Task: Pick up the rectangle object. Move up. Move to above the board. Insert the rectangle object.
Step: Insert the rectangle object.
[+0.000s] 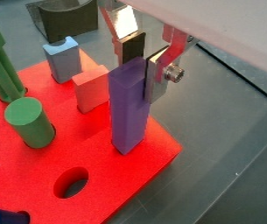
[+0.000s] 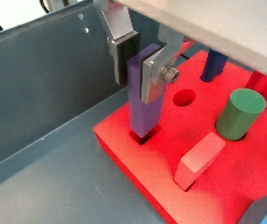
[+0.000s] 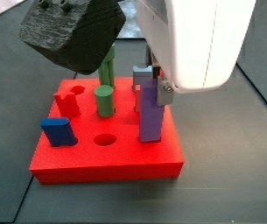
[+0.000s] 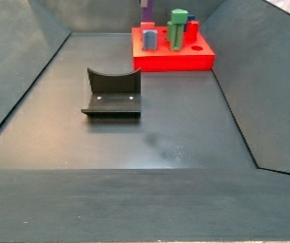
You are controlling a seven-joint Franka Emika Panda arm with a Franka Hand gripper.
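Observation:
The rectangle object (image 1: 129,114) is a tall purple post standing upright near a corner of the red board (image 1: 101,175), its lower end in a hole. My gripper (image 1: 144,77) is directly over it, with the two silver fingers on either side of its top, shut on it. Both wrist views show this; the post (image 2: 139,114) rises from the board (image 2: 217,188) with one finger plate (image 2: 152,74) against its side. In a side view the post (image 3: 147,118) stands at the front right of the board (image 3: 101,164), under the gripper (image 3: 156,94).
On the board stand green pegs (image 1: 31,122), a grey-blue block (image 1: 63,59), a pink block (image 1: 91,89) and a dark blue block (image 3: 59,131); a round hole (image 1: 71,182) is open. The dark grey holder (image 4: 111,95) sits mid-floor. Grey bin walls (image 2: 42,87) surround everything.

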